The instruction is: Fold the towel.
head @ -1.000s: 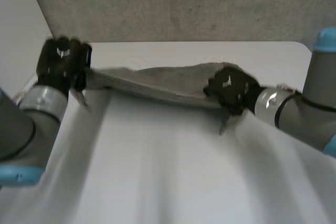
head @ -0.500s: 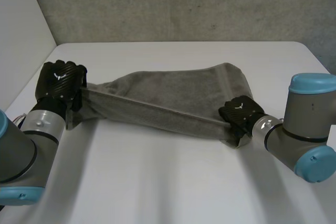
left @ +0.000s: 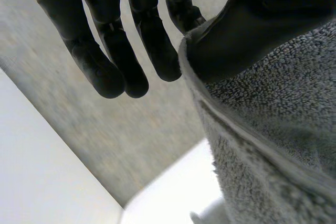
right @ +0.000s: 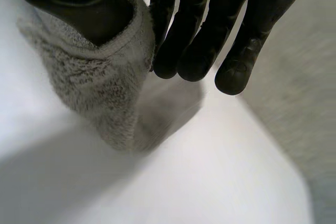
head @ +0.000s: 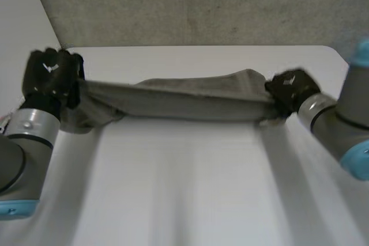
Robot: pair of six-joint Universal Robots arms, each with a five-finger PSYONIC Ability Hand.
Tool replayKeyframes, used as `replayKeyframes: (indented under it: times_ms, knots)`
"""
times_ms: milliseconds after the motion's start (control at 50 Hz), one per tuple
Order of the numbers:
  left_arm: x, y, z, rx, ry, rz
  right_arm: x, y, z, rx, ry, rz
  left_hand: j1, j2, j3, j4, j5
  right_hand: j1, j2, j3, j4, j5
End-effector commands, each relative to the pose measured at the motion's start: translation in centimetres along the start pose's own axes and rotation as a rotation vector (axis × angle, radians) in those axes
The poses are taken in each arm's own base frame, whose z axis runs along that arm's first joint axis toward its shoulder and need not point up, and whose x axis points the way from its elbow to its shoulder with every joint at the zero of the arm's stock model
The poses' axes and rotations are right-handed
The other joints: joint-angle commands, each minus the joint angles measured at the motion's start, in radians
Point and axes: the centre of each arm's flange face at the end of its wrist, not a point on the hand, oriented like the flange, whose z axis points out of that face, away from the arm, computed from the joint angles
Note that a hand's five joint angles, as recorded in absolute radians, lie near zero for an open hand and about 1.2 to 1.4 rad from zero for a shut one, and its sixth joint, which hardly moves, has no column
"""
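Grey terry cloth, the long rectangular towel (head: 184, 99), was held stretched as a taut, narrow band over the white table (head: 184, 188), close to the table's far edge. One end was pinched between thumb and fingers by the black left hand (head: 49, 76) at the table's far left corner. The other end was pinched the same way by the black right hand (head: 291, 87) near the table's right side. Half a second earlier the towel had been spread wider and slanted, with the right hand nearer the table's middle. Since then it had been drawn level and tight (a little slack was left drooping by the left hand). No fold was judged made yet, only the straightening before one.
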Motion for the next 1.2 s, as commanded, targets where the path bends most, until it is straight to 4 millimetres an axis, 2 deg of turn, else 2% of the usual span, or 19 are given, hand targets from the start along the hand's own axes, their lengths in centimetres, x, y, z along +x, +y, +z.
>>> replayKeyframes:
  times_ms: [20, 120, 160, 240, 280, 320, 400, 500, 540, 640, 800, 880, 920, 960, 980, 1000, 1080, 1160, 1200]
  knots:
    - [-0.9, -2.5, -0.7, 0.073, -0.024, -0.046, 1.1, -2.4, -1.9, 0.064, 0.029, -0.005, -0.035, -0.124, -0.142, -0.127, -0.283, 0.081, 0.060, 0.063, 0.054, 0.026]
    - [-0.4, -1.2, -1.1, 0.032, -0.006, -0.066, -0.8, 0.0, -1.9, -0.017, -0.031, -0.007, -0.035, -0.124, -0.142, -0.127, -0.283, -0.015, -0.036, -0.032, -0.042, -0.070]
    - [-0.3, -0.8, -1.2, 0.020, -0.002, -0.061, -2.0, 2.4, -1.1, -0.092, -0.069, -0.004, -0.035, -0.124, -0.142, -0.127, -0.283, -0.251, -0.272, -0.269, -0.278, -0.306]
    - [-0.1, 0.2, -1.0, -0.013, 0.005, -0.058, -2.9, 4.2, -0.4, -0.146, -0.101, 0.001, -0.035, -0.124, -0.142, -0.127, -0.283, -0.431, -0.453, -0.449, -0.459, -0.486]
    - [-0.3, 0.4, -0.8, -0.017, -0.003, -0.058, -3.1, 4.9, -0.1, -0.167, -0.111, 0.000, -0.035, -0.124, -0.142, -0.127, -0.283, -0.370, -0.391, -0.388, -0.397, -0.425]
    - [-0.6, 0.6, -0.7, -0.024, -0.012, -0.056, -3.1, 6.0, 0.3, -0.199, -0.116, -0.006, -0.035, -0.124, -0.142, -0.127, -0.283, -0.060, -0.082, -0.078, -0.088, -0.115]
    - [-1.0, 0.8, -0.6, -0.031, -0.024, -0.054, -2.4, 6.5, 0.6, -0.214, -0.104, -0.029, -0.035, -0.124, -0.142, -0.127, -0.283, 0.081, 0.060, 0.063, 0.054, 0.026]
    - [-1.1, 0.5, -0.6, -0.023, -0.025, -0.052, -0.6, 4.8, 0.1, -0.177, -0.036, -0.105, -0.035, -0.124, -0.142, -0.127, -0.283, 0.081, 0.060, 0.063, 0.054, 0.026]
    - [-1.1, 0.4, -0.7, -0.020, -0.025, -0.052, 1.5, 2.0, -1.3, -0.106, 0.050, -0.139, -0.035, -0.124, -0.142, -0.127, -0.283, 0.081, 0.060, 0.063, 0.054, 0.026]
    - [-1.1, -0.5, -1.0, -0.005, -0.020, -0.052, 3.0, -0.8, -3.4, -0.037, 0.106, -0.151, -0.035, -0.124, -0.142, -0.127, -0.283, 0.081, 0.060, 0.063, 0.054, 0.026]
    - [-1.5, -2.1, -2.0, 0.006, -0.019, -0.049, 3.2, -1.8, -6.0, -0.065, 0.062, -0.153, -0.035, -0.124, -0.142, -0.127, -0.283, 0.081, 0.060, 0.063, 0.054, 0.026]
    - [-2.6, -4.3, -2.8, 0.022, -0.033, -0.045, 4.5, -3.4, -7.5, -0.019, 0.095, -0.164, -0.035, -0.124, -0.142, -0.127, -0.283, 0.081, 0.060, 0.063, 0.054, 0.026]
    - [-3.1, -5.5, -3.1, 0.034, -0.040, -0.044, 7.3, -6.3, -9.7, 0.077, 0.197, -0.168, -0.035, -0.124, -0.142, -0.127, -0.283, 0.081, 0.060, 0.063, 0.054, 0.026]
    - [-3.6, -7.0, -3.3, 0.059, -0.049, -0.043, 8.7, -8.0, -10.7, 0.134, 0.249, -0.175, -0.035, -0.124, -0.142, -0.127, -0.283, 0.081, 0.060, 0.063, 0.054, 0.026]
    - [-4.1, -8.5, -3.4, 0.081, -0.056, -0.044, 8.7, -8.0, -10.7, 0.134, 0.249, -0.175, -0.035, -0.124, -0.142, -0.127, -0.283, 0.081, 0.060, 0.063, 0.054, 0.026]
    - [-4.6, -9.8, -3.5, 0.103, -0.063, -0.043, 9.5, -9.6, -11.6, 0.193, 0.277, -0.183, -0.035, -0.124, -0.142, -0.127, -0.283, 0.081, 0.060, 0.063, 0.054, 0.026]
    - [-5.4, -11.8, -3.3, 0.132, -0.073, -0.042, 11.1, -12.2, -13.3, 0.245, 0.294, -0.194, -0.035, -0.124, -0.142, -0.127, -0.283, 0.081, 0.060, 0.063, 0.054, 0.026]
    - [-5.8, -12.7, -2.7, 0.140, -0.078, -0.037, 10.6, -11.3, -12.0, 0.168, 0.212, -0.182, -0.035, -0.124, -0.142, -0.127, -0.283, 0.081, 0.060, 0.063, 0.054, 0.026]
    - [-5.8, -12.4, -2.2, 0.124, -0.071, -0.032, 9.8, -8.7, -8.8, 0.045, 0.108, -0.172, -0.035, -0.124, -0.142, -0.127, -0.283, 0.081, 0.060, 0.063, 0.054, 0.026]
